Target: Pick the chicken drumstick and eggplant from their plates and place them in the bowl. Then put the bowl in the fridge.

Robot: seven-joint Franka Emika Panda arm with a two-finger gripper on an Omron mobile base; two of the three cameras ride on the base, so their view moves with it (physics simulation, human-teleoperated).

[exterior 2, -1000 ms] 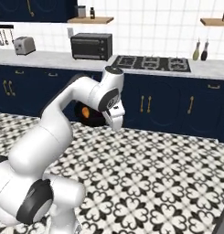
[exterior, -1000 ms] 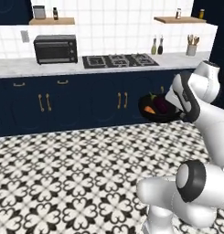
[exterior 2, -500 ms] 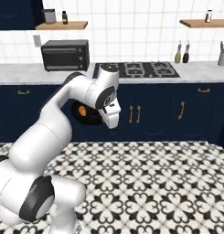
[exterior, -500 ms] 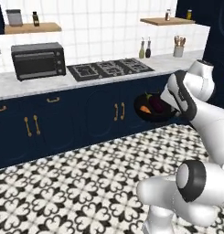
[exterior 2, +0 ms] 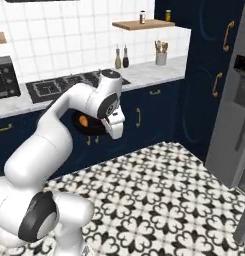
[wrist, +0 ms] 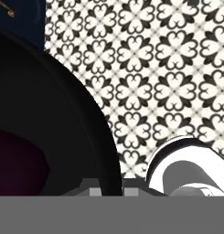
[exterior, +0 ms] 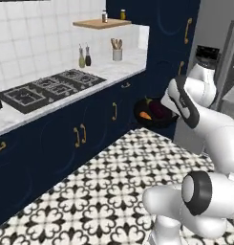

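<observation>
Near the fridge (exterior 2: 229, 100) now, since the base has turned away from the stove, the hand (exterior: 170, 111) is shut tight on the bowl (exterior: 154, 113), with drumstick (exterior: 145, 115) and eggplant (exterior: 159, 109) inside, ready to go in.

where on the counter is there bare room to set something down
Bare marble shows on the counter between the stove and the utensil cup, and toward the corner past the cup. It is crowded at the back, where two bottles stand near the wall. The stove takes the left stretch.
</observation>
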